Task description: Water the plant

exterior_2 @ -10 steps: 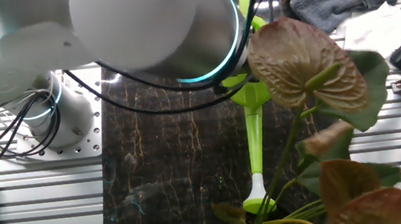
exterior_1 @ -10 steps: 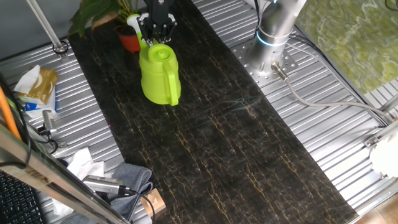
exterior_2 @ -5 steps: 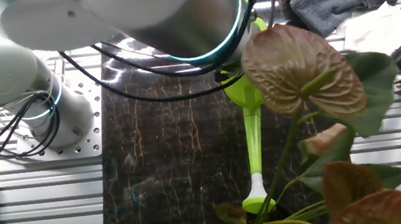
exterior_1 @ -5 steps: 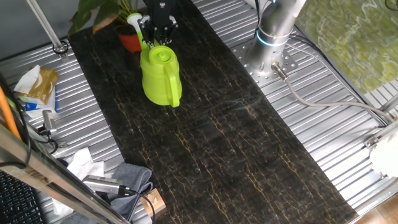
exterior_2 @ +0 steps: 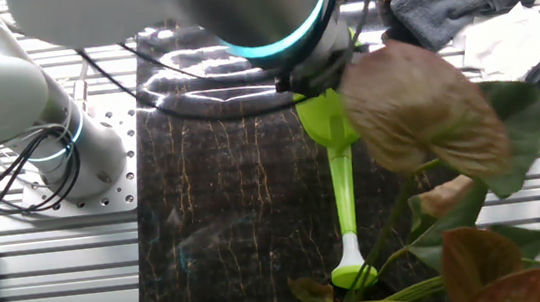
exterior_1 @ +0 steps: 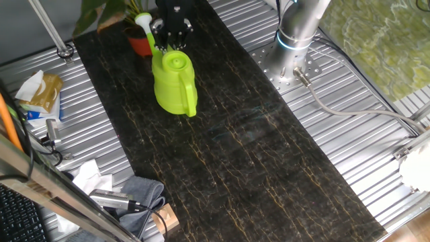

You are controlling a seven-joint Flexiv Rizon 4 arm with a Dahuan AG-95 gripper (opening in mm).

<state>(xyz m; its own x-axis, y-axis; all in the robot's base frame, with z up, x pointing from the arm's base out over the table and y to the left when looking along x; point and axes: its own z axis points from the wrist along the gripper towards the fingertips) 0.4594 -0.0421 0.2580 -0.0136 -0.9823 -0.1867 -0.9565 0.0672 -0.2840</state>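
Watering can point(exterior_1: 174, 84) still near plant point(exterior_1: 111, 13)

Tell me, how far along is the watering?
Done: the gripper is at the top of the green watering can, and its spout head sits by the plant. In hand: tilting back from the orange pot. No water visible.
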